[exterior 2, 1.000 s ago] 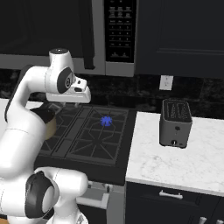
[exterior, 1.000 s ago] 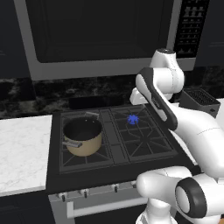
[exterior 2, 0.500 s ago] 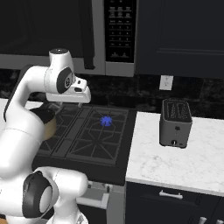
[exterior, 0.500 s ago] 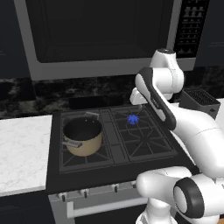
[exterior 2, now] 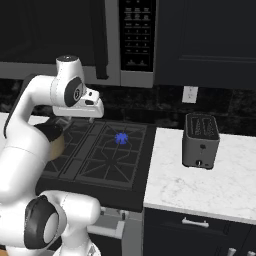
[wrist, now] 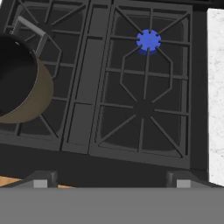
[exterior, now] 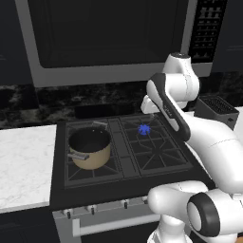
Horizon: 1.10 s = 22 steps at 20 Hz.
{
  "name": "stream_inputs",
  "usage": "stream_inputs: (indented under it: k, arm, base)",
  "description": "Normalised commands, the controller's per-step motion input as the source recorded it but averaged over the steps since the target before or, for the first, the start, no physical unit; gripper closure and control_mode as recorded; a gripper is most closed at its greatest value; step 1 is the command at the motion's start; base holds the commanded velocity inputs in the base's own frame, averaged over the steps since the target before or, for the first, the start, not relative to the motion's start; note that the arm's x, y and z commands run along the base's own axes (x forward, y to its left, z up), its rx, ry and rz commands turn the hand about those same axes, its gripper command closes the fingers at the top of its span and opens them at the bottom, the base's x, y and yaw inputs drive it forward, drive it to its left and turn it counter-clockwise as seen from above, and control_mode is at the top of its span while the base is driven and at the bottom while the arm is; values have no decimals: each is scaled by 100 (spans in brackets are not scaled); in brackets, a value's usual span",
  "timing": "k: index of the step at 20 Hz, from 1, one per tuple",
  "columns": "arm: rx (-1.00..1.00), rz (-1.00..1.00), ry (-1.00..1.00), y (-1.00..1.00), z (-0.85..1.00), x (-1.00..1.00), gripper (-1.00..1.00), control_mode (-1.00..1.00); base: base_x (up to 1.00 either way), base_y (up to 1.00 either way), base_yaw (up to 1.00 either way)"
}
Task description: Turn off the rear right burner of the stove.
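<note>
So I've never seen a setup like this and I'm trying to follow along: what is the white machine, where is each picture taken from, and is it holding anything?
The white machine is a robot arm on a base that can drive, in a computer-rendered kitchen. Two pictures come from cameras riding on that base, behind the arm to its left and right, so both show the same scene from two sides. The third comes from a camera on the hand, looking down along the gripper, whose two finger tips rise at the bottom. They stand wide apart with nothing between them, so nothing is held. Below is the stove, a black gas cooktop. Its rear right burner shows a small blue flame, so it is lit. A tan pot sits on the front left grate. On the white counter to the right stands a toaster, and a microwave hangs above.
</note>
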Motion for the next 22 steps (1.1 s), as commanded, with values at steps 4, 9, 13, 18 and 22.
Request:
stream_inputs:
  k: [4, 9, 13, 18, 22]
  arm:
    - [0, 0, 0, 6, 0, -6, -100, -100]
    - [0, 0, 0, 49, 0, 0, -100, -100]
    - [-1, 0, 0, 50, 0, 0, -100, -100]
    - [0, 0, -3, -21, 0, -2, -100, -100]
    - [0, 0, 0, -33, 0, -2, -100, -100]
  base:
    - [0, 0, 0]
    - [0, 0, 0]
    - [0, 0, 0]
    - [0, 0, 0]
    - [0, 0, 0]
